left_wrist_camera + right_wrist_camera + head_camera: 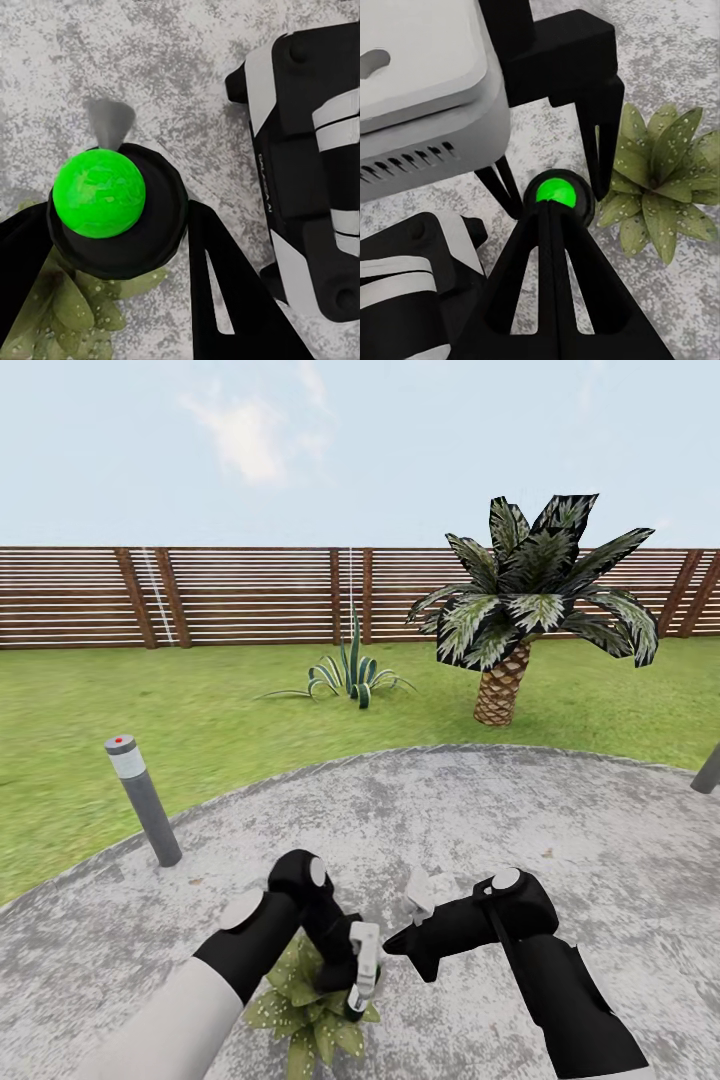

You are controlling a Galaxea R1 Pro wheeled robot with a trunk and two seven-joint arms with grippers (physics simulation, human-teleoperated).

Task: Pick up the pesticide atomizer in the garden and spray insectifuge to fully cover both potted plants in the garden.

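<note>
Green potted plant (660, 180) leaves carry whitish specks; the patio (520, 810) is mottled grey, the fence (240, 595) slatted brown.

Your two grippers crowd each other: the left gripper (358, 990) hangs just above the potted plant (310, 1015), and the right gripper (420, 910) sits just beside it, leaving little gap between the fingers (601, 142). Beyond the fingers the paved patio (480, 810) lies open. The bollard lamp (143, 798) stands well apart to the left.

One potted plant (305, 1005), one palm (530, 605), one agave (350, 675), two bollard lamps (143, 800)
</note>
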